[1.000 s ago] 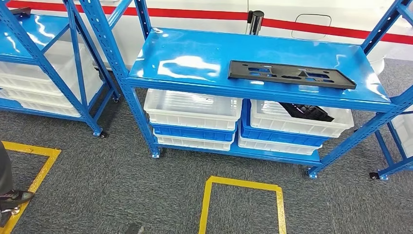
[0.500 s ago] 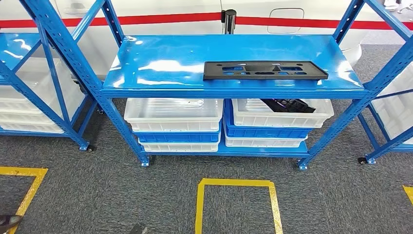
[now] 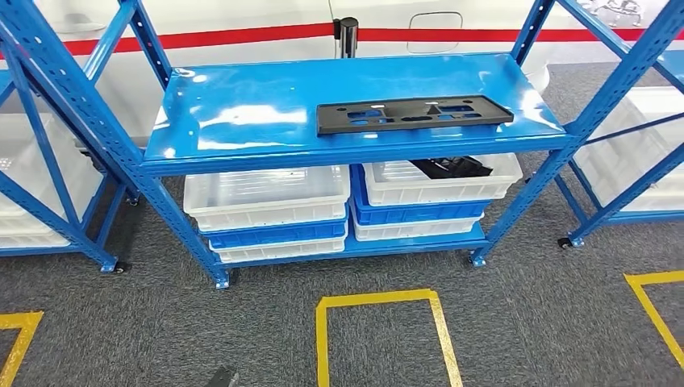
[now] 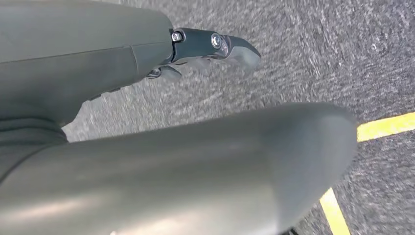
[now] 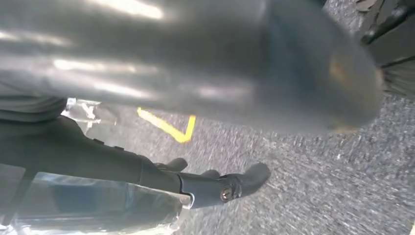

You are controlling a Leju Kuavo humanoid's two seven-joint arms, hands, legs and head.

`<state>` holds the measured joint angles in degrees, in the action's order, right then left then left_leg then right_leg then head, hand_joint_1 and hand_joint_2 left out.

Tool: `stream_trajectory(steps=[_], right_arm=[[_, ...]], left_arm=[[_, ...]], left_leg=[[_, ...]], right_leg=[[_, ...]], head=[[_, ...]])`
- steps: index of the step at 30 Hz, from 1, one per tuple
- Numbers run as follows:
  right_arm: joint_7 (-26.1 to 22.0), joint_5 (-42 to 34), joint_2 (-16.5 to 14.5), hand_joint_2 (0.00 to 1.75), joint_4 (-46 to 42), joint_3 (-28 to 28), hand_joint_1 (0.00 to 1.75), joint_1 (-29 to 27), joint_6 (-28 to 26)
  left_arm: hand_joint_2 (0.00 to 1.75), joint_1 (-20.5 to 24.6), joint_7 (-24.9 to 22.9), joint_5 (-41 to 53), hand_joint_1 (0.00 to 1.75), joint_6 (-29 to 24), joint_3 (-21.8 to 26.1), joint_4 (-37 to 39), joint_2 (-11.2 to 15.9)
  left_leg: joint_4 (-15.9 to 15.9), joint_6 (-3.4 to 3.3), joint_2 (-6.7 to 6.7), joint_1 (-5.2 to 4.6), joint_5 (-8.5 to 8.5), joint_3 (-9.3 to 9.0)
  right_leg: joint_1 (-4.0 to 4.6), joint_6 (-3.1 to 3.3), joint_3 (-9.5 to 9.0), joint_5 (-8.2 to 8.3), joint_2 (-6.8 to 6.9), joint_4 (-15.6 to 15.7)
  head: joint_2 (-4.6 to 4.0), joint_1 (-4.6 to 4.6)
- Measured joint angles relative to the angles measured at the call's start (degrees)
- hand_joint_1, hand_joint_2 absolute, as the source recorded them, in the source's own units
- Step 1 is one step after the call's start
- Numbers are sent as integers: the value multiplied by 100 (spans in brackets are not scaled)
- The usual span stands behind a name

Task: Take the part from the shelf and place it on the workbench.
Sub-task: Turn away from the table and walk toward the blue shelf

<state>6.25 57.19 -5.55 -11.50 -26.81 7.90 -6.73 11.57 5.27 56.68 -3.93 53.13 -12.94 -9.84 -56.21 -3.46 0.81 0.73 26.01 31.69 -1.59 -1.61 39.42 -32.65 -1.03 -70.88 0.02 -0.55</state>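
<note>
one black part [image 3: 414, 114] lies on blue shelf [image 3: 242, 121].

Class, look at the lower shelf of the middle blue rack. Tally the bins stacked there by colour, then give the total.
White bins: 4
Blue bins: 2
Total: 6

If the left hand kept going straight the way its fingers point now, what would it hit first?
Most likely the grey carpet floor. The left hand hangs with its fingers aimed down at it, holding nothing, and nothing shows between. A yellow floor line lies off to one side. Depth is unclear.
</note>
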Motion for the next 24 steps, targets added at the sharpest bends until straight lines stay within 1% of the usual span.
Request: stream_trajectory(steps=[1, 2, 3, 4, 5, 6, 7, 8, 9, 11, 12, 16, 17, 20, 24], right_arm=[[-2, -1, 2, 0, 0, -1, 0, -8, 0], [-2, 0, 5, 0, 0, -2, 0, -17, 0], [-2, 3, 11, 0, 0, -3, 0, -23, 0], [-2, 13, 17, 0, 0, -3, 0, -25, -4], [-2, 32, 21, 0, 0, -2, 0, -20, -13], [-1, 57, 23, 0, 0, -2, 0, -14, -23], [-1, 85, 20, 0, 0, -1, 0, -14, -35], [0, 111, 15, 0, 0, -1, 0, -16, -44], [1, 132, 13, 0, 0, -1, 0, -21, -52], [2, 165, 9, 0, 0, -1, 0, -24, -69], [2, 179, 10, 0, 0, -1, 0, -21, -77], [6, 213, 2, 0, 0, -1, 0, -12, -76], [7, 221, 1, 0, 0, -1, 0, -11, -68], [8, 256, -1, 0, 0, -1, 0, -5, -39], [9, 290, -17, 0, 0, -1, 0, 3, -22]], left_arm=[[0, 0, -1, 0, 0, 0, -1, 0, 0], [0, -1, -1, 0, 0, 2, -2, 0, -1], [0, -1, -1, 0, 0, 3, -3, 0, -2], [0, 0, 2, 0, 0, 5, -4, 0, -4], [0, 2, 7, 1, 0, 3, -5, 0, -6], [0, 5, 13, 8, 0, -6, -6, 0, -6], [0, 11, 19, 14, 0, -19, -7, 0, -5], [0, 19, 23, 21, 0, -33, -8, 0, -3], [0, 25, 24, 26, 0, -48, -8, 0, -1], [0, 32, 17, 26, 0, -72, -9, 0, 2], [0, 32, 14, 28, 0, -80, -9, 0, 2], [0, 31, 10, 32, 0, -88, -10, 0, 2], [0, 31, 10, 31, 0, -88, -10, 0, 2], [0, 30, 10, 26, 0, -90, -10, 0, 8], [0, 29, 10, 22, 0, -100, -8, 0, 20]], left_leg=[[-2, 1, 56, -8, 5, 0], [-4, 6, 108, -12, 11, -1], [-6, 18, 153, -13, 19, -9], [-11, 37, 187, -14, 31, -21], [-26, 68, 219, -32, 53, -24], [-44, 101, 240, -49, 77, -28], [-62, 131, 255, -66, 99, -31], [-78, 128, 266, -80, 120, -29], [-84, 92, 268, -75, 120, -34], [-86, 9, 265, -62, 111, -35], [-82, -9, 264, -55, 100, -36], [-64, -1, 262, -27, 87, -47], [-61, 10, 262, -22, 84, -48], [-87, 51, 261, -16, 105, -34], [-101, 33, 257, -30, 128, -20]], right_leg=[[-4, -18, 112, -45, 18, -207], [-7, -59, 110, 1, 35, -199], [-10, -109, -20, 127, 62, 45], [-16, -156, -232, 283, 107, 438], [-13, -179, -461, 423, 165, 848], [-10, -168, -632, 523, 206, 1153], [-11, -138, -732, 575, 228, 1325], [-10, -104, -766, 594, 230, 1378], [-13, -80, -765, 605, 216, 1380], [-4, -72, -769, 607, 212, 1382], [9, -70, -770, 606, 212, 1381], [45, -56, -769, 600, 212, 1377], [53, -42, -769, 598, 212, 1376], [32, -2, -771, 601, 215, 1381], [5, -13, -774, 612, 222, 1391]], head=[[0, -3], [0, 1], [0, 5], [0, 9], [0, 17], [0, 13], [0, 0], [0, -12], [0, -28], [1, -35], [1, -37], [1, -36], [1, -36], [1, -38], [1, -37]])
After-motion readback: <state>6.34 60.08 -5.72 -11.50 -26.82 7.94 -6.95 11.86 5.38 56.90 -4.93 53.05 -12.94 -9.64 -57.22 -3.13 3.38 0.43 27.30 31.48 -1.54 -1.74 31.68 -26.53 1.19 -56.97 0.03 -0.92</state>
